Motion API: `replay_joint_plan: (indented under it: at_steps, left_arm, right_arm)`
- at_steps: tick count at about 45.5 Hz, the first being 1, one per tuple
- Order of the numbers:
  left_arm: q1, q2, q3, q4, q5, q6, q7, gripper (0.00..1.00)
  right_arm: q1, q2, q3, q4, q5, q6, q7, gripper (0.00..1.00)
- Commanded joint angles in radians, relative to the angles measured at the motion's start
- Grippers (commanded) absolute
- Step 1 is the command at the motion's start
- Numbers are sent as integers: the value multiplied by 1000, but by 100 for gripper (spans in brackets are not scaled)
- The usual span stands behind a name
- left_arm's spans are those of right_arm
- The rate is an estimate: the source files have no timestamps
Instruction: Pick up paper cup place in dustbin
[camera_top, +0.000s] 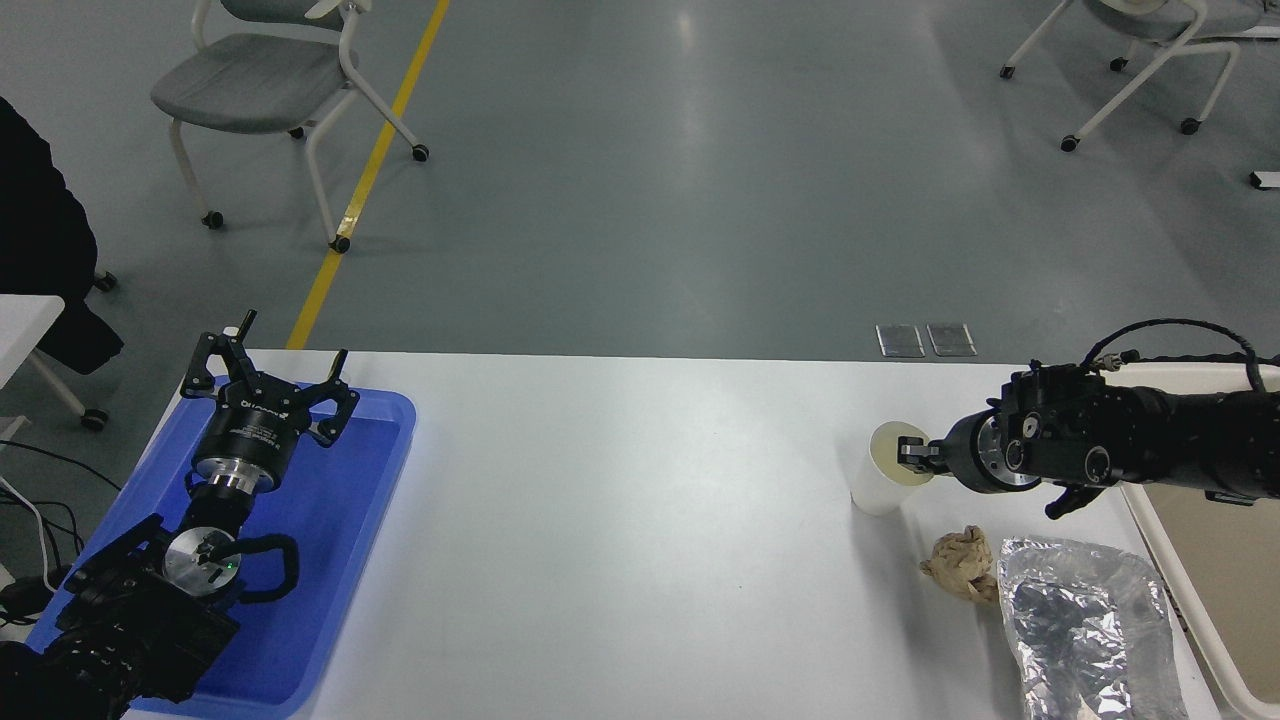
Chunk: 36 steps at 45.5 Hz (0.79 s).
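Note:
The white paper cup (878, 485) stands on the white table (640, 520) at the right, its cream inside showing and its mouth tipped slightly toward the arm. My right gripper (912, 452) reaches in from the right edge, and its fingers are closed on the cup's right rim, one finger inside the mouth. The cup's base rests on the table. The cream dustbin (1160, 535) sits at the far right, partly cut off by the picture's edge and partly hidden behind my right arm. My left gripper (268, 368) is parked open over the blue tray (340, 500) at the lower left.
A crumpled tan paper ball (960, 565) and a silver foil bag (1085, 625) lie just in front of the cup, beside the bin. Chairs stand on the floor beyond the table. A dark-clothed person is at the left edge.

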<state>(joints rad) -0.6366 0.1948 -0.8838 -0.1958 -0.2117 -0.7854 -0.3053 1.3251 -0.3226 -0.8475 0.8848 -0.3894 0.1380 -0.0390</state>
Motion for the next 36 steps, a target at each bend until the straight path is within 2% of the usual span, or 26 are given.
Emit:
replay_joint_plan:
  at_steps: [1,17,29,36]
  left_arm:
    - [0,0,0,1,0,0,0,100]
    - [2,2,-1,-2,0,0,0,100]
    - [3,3,-1,-2,0,0,0,100]
    - [3,3,-1,-2,0,0,0,100]
  right_arm:
    - [81,-35,-18,58,1,14,-1,0]
    - [538,-141,-214,385,20,129,1,0]
    - [951,-144,-324,574,158,393,2,0]
    - [1025,-138,-329,582,165,457,-4,0]
